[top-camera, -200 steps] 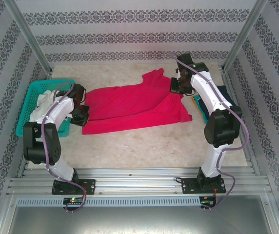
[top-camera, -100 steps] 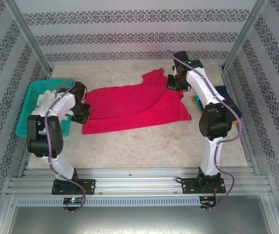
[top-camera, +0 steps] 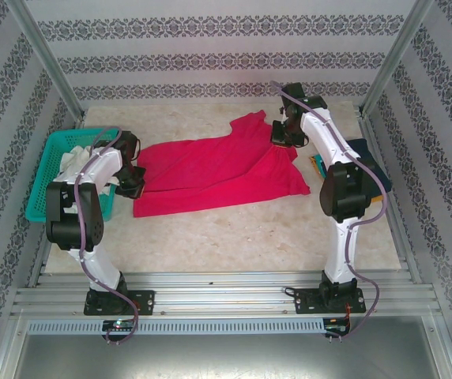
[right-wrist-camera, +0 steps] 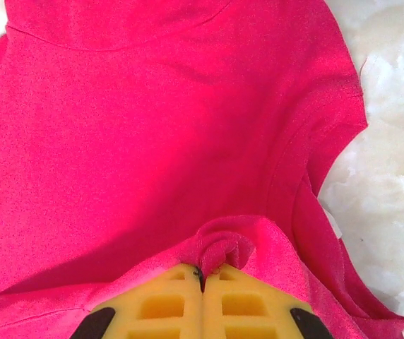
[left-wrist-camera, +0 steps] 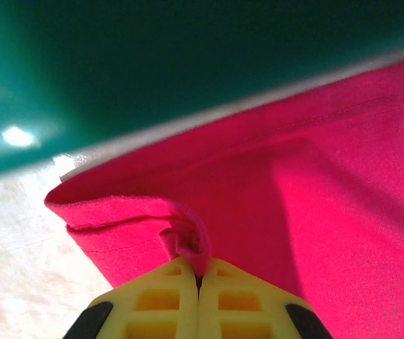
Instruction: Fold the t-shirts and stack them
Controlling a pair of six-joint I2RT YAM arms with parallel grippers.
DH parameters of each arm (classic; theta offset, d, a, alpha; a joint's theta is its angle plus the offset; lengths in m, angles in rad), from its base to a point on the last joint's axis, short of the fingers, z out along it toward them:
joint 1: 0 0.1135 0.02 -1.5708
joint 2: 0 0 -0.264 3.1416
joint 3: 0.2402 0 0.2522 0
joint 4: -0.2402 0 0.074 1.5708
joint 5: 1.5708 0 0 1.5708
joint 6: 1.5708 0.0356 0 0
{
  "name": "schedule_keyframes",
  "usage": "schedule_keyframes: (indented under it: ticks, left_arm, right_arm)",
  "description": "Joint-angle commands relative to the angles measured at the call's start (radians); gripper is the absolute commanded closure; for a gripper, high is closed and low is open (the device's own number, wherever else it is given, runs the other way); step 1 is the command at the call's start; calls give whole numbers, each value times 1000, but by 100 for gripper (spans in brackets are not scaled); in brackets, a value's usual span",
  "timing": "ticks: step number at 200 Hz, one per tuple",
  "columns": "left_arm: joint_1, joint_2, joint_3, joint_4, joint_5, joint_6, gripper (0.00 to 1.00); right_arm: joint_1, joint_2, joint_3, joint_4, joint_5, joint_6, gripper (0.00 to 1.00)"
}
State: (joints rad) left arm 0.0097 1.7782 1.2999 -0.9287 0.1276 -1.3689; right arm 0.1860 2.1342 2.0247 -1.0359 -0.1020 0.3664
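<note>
The crimson-pink t-shirt (top-camera: 210, 170) lies spread across the far middle of the table (top-camera: 250, 237). The left gripper (left-wrist-camera: 198, 277) is clamped on its left edge beside the teal basket (top-camera: 40, 185). The right gripper (right-wrist-camera: 202, 272) is clamped on its far-right edge.

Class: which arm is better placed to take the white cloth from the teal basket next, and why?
Left, probably. The left gripper sits right beside the basket, though shut on the pink shirt; the right gripper pinches its far end.
</note>
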Motion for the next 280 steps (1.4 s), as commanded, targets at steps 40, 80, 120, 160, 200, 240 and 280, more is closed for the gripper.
schedule_keyframes:
  ticks: [40, 80, 120, 160, 200, 240, 280]
  left_arm:
    - [15, 21, 22, -23, 6, -12, 94]
    - [15, 4, 8, -39, 2, -42, 73]
    - [11, -56, -32, 23, 17, -65, 40]
    - [-63, -67, 27, 10, 0, -36, 8]
    - [-173, -62, -49, 136, 15, -96, 4]
    - [-175, -40, -182, 289, 38, -141, 5]
    - [-157, -19, -239, 322, 35, -148, 6]
  right_arm:
    - [-17, 36, 39, 28, -26, 2, 95]
    - [-38, -18, 15, 104, -128, -49, 48]
    - [-102, -183, -192, 232, -164, -52, 27]
    - [-146, -356, -490, 271, -139, -83, 26]
    - [-201, -497, -802, 298, -86, -33, 36]
    - [-244, -530, -951, 372, -100, 11, 44]
    - [-256, -434, -917, 416, -120, 5, 53]
